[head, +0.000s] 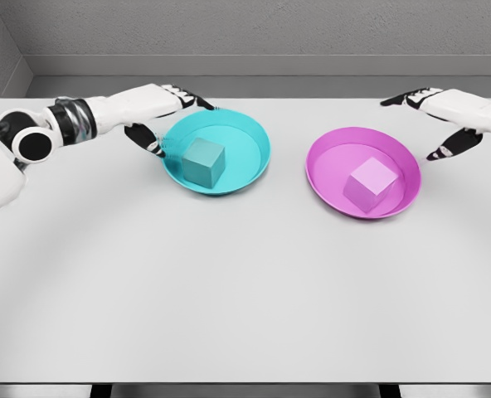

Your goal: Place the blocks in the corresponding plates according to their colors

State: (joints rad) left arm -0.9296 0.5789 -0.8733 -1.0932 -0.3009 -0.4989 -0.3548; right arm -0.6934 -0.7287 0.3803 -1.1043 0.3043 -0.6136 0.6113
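A teal block (pixel 204 162) lies inside the teal plate (pixel 250 137) at centre left. A pink block (pixel 371 182) lies inside the magenta plate (pixel 337 149) at centre right. My left hand (pixel 169 120) hovers at the teal plate's left rim, fingers spread and holding nothing, thumb reaching down beside the rim. Over the table's far right, my right hand (pixel 428 124) is open too, just right of and behind the magenta plate, apart from the pink block.
The plates sit on a pale grey table (pixel 229 290) whose front edge runs along the bottom. A grey wall rises behind the table's far edge.
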